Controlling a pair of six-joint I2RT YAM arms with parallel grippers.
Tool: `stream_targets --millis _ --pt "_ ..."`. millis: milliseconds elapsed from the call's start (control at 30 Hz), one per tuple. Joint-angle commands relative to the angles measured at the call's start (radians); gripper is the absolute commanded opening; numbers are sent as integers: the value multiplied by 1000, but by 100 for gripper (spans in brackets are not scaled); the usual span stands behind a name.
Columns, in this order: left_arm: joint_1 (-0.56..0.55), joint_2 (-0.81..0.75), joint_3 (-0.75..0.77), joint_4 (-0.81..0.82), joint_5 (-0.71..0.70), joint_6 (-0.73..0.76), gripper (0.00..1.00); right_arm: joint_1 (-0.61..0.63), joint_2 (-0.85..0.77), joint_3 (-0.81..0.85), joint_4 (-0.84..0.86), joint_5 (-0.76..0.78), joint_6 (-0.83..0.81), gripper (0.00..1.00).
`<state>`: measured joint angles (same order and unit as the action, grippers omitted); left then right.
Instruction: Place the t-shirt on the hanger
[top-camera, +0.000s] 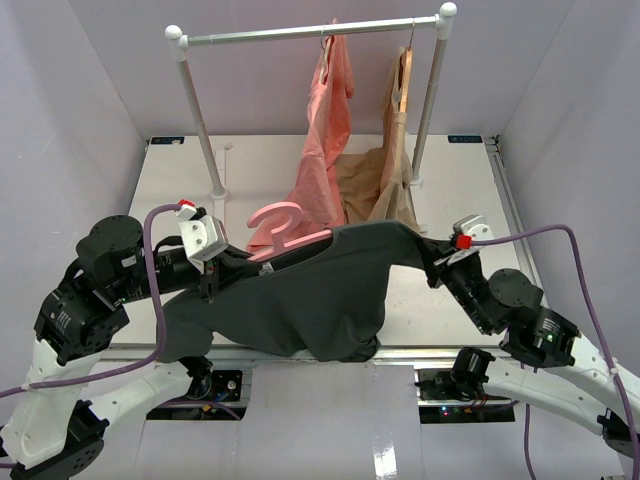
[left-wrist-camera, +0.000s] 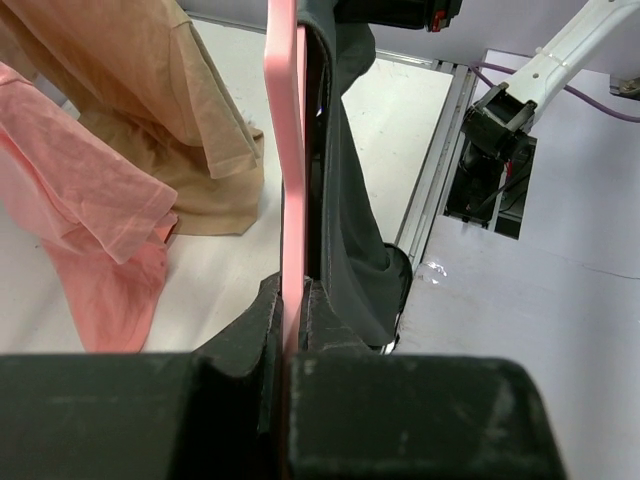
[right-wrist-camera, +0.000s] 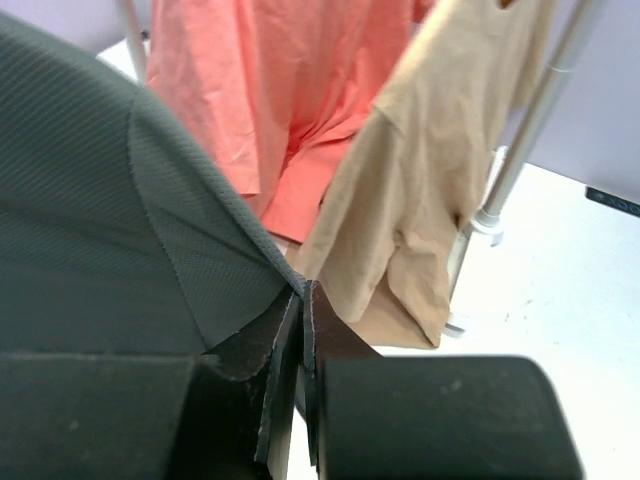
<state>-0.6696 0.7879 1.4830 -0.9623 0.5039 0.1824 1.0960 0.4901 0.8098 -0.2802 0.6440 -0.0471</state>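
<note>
The t-shirt (top-camera: 300, 300) hangs stretched between the two arms over the near part of the surface (top-camera: 250, 175). The hook and one arm of the hanger (top-camera: 278, 222) show at its upper left edge. We note the left tool (left-wrist-camera: 292, 330) clamped on the hanger beside the dark fabric, and the right tool (right-wrist-camera: 301, 300) pinched together on the t-shirt's edge.
</note>
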Motion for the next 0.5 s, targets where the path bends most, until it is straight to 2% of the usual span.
stream_targets --millis 0,267,400,467 --pt "4 -18 25 60 -26 -15 0 1 -79 -16 22 158 39 8" --pt "4 -21 -9 135 -22 -43 0 1 -87 -66 21 86 104 8" --pt "4 -34 -65 211 35 -61 0 1 -42 -86 29 -39 118 8" --pt "4 -34 -86 234 92 -67 0 2 -17 -86 48 -117 106 12"
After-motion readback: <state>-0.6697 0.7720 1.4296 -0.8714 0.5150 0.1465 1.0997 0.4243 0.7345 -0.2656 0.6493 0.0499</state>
